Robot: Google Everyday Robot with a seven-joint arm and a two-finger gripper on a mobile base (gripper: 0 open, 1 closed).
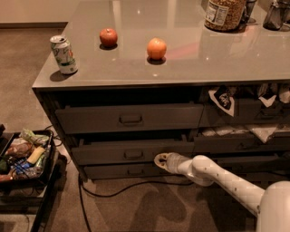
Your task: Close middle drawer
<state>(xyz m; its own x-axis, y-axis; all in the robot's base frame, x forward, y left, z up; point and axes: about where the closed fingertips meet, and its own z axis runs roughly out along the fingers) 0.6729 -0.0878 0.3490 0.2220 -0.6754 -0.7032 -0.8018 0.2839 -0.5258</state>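
The middle drawer (pixel 131 153) is a wide dark grey-brown front with a small dark handle (pixel 133 154), under the grey counter (pixel 181 68). It stands out a little from the cabinet face, with a dark gap above it. My gripper (pixel 161 161), at the end of a white arm (pixel 217 174) reaching in from the lower right, sits against the drawer front's lower edge, right of the handle. The top drawer (pixel 130 118) stands slightly out above it. The bottom drawer (pixel 131 171) is below.
On the counter are a green soda can (pixel 63 55), a red apple (pixel 108 37), an orange (pixel 156 48) and a jar (pixel 222 13). Right-hand drawers (pixel 244 136) hold packets. A black bin of snacks (pixel 25 156) stands on the floor at left. A cable (pixel 127 186) lies on the floor.
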